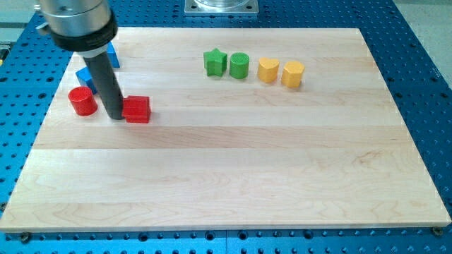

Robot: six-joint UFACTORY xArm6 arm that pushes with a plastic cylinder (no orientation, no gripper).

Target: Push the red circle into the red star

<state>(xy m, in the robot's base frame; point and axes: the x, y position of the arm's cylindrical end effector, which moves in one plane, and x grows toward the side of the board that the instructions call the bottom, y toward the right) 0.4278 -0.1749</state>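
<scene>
1. Pale wooden board [233, 162] on a blue perforated bench [424, 85].
2. No jaws to open or close: only a straight dark rod, my tip [114, 116] down on the board.
3. Red circle [82, 101] just to the view's left of my tip, whether touching cannot be told; red star [137, 109] against its right.
4. Two blue blocks [86, 76] behind the rod, shapes hidden.
5. Near the view's top, well apart: green star [215, 62], green circle [239, 65], two yellow blocks [268, 70] [293, 73].

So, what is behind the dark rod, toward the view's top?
Two blue blocks show behind the rod, partly covered, so their shapes are unclear. My tip stands between the red circle and red star.
</scene>
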